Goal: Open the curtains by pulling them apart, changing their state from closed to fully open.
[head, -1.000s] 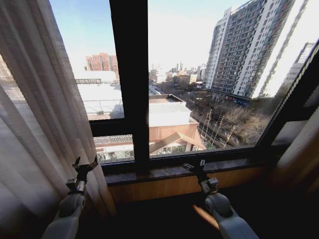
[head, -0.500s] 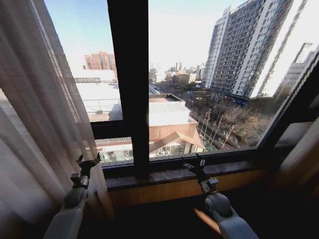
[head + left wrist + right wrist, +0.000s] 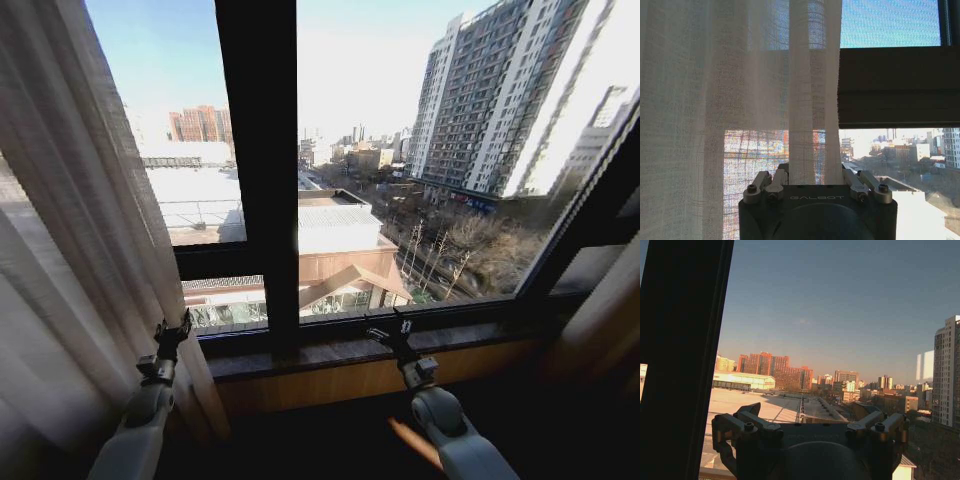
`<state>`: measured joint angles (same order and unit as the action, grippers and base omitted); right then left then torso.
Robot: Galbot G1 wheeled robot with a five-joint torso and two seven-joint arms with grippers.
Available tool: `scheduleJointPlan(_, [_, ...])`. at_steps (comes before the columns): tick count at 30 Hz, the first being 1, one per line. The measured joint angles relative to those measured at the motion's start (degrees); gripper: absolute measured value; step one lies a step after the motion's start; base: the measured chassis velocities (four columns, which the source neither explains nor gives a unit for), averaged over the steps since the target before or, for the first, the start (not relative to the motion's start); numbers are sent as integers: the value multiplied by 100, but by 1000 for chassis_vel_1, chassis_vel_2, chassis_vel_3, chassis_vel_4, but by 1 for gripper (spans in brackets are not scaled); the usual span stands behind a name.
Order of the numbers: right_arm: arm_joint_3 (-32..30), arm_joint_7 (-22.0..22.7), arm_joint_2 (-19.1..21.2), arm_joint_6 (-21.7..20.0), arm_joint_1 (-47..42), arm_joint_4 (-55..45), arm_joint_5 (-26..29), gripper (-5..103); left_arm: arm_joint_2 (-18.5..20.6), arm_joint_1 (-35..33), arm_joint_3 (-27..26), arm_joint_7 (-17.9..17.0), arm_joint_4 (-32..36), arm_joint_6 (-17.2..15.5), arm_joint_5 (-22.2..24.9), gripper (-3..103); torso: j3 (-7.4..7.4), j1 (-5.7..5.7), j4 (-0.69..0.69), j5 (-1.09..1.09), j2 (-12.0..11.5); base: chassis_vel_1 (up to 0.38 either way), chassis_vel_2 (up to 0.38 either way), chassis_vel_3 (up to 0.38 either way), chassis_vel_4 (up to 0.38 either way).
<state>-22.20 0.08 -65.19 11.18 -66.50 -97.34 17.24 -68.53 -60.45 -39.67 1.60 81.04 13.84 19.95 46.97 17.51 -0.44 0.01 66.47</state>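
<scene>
The left curtain is sheer cream pleated fabric, gathered along the left side of the window. My left gripper stands at its inner edge, just above the sill. In the left wrist view the gripper is closing, and a pleat of the curtain hangs between its fingers. My right gripper is held low before the middle of the window, open and touching no fabric; in the right wrist view the right gripper faces bare glass. A strip of the right curtain shows at the far right.
A dark vertical window mullion splits the glass, with a crossbar on the left pane. A brown stone sill runs under the window, close to both grippers. City buildings lie beyond the glass.
My left gripper has pressed a little further into the curtain's edge, and that edge has shifted slightly left. The right arm has not moved.
</scene>
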Motion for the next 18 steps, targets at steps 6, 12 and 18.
scheduleJointPlan(6, [0, 0, 0, 0, 0, 0, 0, 100, -10, -43, -25, -23, 52, 1, 7, 18, 0, 1, 0, -1, 0, 0, 0, 0, 0])
scheduleJointPlan(12, [0, 0, 0, 0, 0, 0, 0, 100, -21, -144, -59, -32, 101, 14, 7, 1, 0, 1, 0, -1, 0, 0, 0, 0, 0])
scheduleJointPlan(18, [0, 0, 0, 0, 0, 0, 0, 100, -21, -183, -104, -46, 133, 16, 23, 0, 0, 1, 0, -1, -1, 0, 0, 0, 0])
